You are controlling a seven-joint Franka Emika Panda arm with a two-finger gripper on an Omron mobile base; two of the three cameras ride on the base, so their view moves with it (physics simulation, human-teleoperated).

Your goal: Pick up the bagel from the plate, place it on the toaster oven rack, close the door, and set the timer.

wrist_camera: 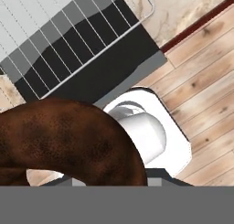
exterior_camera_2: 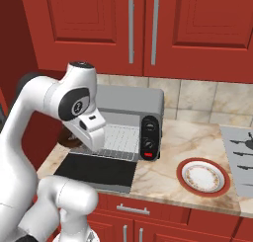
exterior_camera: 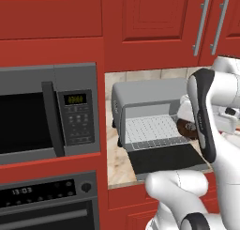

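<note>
Bagel lifted off plate, carried toward open toaster oven; placing, door and timer not done.

The bagel (wrist_camera: 64, 143) is clenched in the gripper (exterior_camera: 188, 126), held in the air in front of the toaster oven (exterior_camera_2: 129, 118) mouth, short of the toaster oven rack (exterior_camera: 151, 130) and not yet resting on it. The plate (exterior_camera_2: 203, 177) sits bare on the counter (exterior_camera_2: 173, 152) to the right of the oven. The door (exterior_camera_2: 96, 172) lies flat open, dark glass up. Judged: pickup done; left are setting the bagel on the rack, shutting the door, turning the timer knob. Count: one bagel, one plate, one rack, one toaster oven with one door, two knobs (exterior_camera_2: 150, 132) plus one red button on its side panel, one microwave (exterior_camera: 47, 114).
</note>
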